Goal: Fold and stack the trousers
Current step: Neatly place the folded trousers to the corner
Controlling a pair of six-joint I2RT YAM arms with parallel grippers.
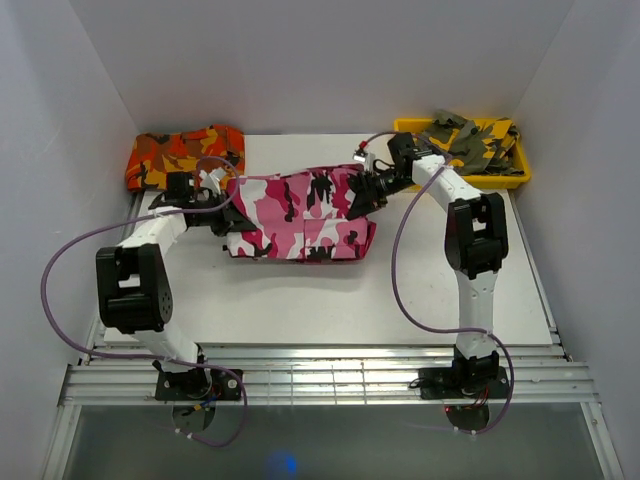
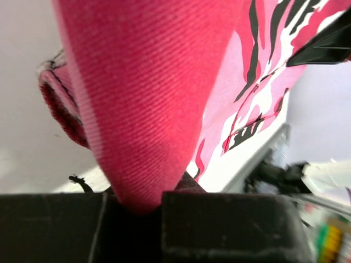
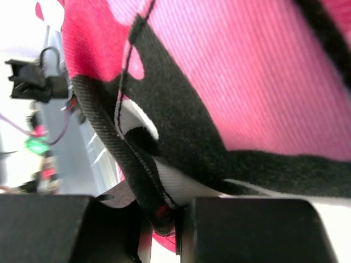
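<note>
**Top external view.** The left gripper and the right gripper are each closed on one end of the long pink, magenta, white and black camouflage-print fabric trousers. The garment is held partly folded above the white table, midway between the left and right edges and nearer the far edge. Its upper layer is drawn up between the two grippers. Folded orange-red camouflage trousers sit at the far left corner. A yellow plastic bin holding olive-grey camouflage trousers sits at the far right corner.

**Left wrist view.** The left gripper has its jaws nearly together, and a rounded fold of plain magenta twill on the trousers is pinched between them. The cloth drapes freely above the pinch.

**Right wrist view.** The right gripper clamps a stitched, hemmed edge of the trousers, here black, white and pink.

**Handling.** The fabric appears light, limp and non-slippery. It will likely sag between the holds, so thick seams or hems probably offer the surest grip.
</note>
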